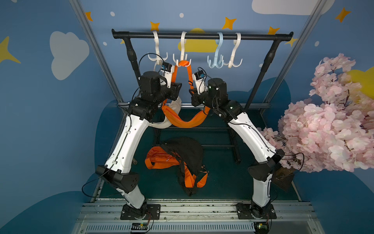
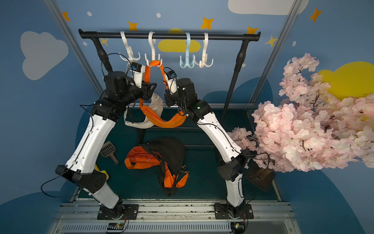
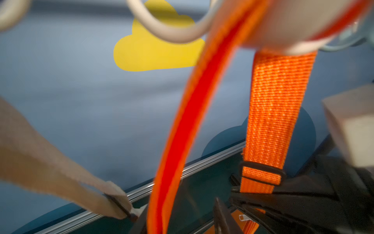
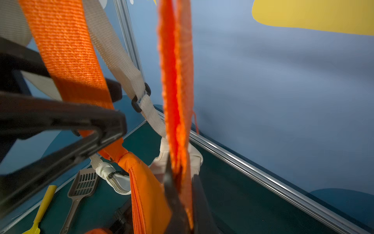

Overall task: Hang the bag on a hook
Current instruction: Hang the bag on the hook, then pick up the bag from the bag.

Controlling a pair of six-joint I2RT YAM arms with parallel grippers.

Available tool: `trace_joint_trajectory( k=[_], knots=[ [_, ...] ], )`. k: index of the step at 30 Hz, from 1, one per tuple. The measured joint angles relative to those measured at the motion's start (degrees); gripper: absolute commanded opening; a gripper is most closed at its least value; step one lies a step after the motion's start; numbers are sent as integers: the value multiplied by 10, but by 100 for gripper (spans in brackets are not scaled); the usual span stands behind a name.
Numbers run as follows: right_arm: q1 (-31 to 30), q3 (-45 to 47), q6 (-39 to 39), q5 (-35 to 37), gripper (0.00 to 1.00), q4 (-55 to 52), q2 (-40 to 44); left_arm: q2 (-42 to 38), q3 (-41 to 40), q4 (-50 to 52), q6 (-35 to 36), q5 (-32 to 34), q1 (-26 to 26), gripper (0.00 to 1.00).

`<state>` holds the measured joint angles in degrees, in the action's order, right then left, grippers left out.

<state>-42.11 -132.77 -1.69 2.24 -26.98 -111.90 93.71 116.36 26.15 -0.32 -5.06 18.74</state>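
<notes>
An orange bag (image 1: 186,122) (image 2: 162,121) hangs under the black rail, and its strap (image 1: 183,63) (image 2: 154,63) is looped over the second white hook (image 1: 183,47) (image 2: 151,45). My left gripper (image 1: 175,89) (image 2: 150,90) (image 3: 181,220) is open beside one run of the strap (image 3: 182,129); that run passes between the fingers close to one finger (image 3: 139,222) and clear of the other. My right gripper (image 1: 191,92) (image 2: 167,97) (image 4: 185,194) is shut on the other run of the strap (image 4: 176,101), just above the bag's end.
A beige bag (image 1: 162,124) (image 2: 155,101) hangs from the first white hook (image 1: 156,50), behind my left arm. A black bag (image 1: 187,152) and another orange bag (image 1: 159,162) lie on the floor. A blue hook (image 1: 217,54) and a white hook (image 1: 235,54) hang bare. A pink blossom tree (image 1: 323,125) fills the right side.
</notes>
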Motion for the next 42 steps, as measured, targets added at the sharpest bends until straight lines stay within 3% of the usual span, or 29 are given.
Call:
trace_joint_trajectory(
  k=[4,8,10,19,27,33,42],
  knots=[
    [0,47,0,-13,45,12,35,-59,-88,-80,9,-33,0,76],
    [0,120,1,-23,73,30,91,-105,-151,-155,19,-57,0,83],
    [0,168,0,-27,76,42,125,-125,-183,-190,21,-63,0,86],
    [-3,436,0,-27,77,80,289,-181,-328,-314,16,-69,-1,91],
    [-50,660,-68,-23,66,88,354,-239,-438,-375,-1,-31,-4,93],
    [-117,700,-159,-33,65,95,282,-276,-499,-397,-14,12,-8,95],
    [-196,605,-241,-63,63,90,94,-332,-548,-390,-30,42,-22,97]
  ],
)
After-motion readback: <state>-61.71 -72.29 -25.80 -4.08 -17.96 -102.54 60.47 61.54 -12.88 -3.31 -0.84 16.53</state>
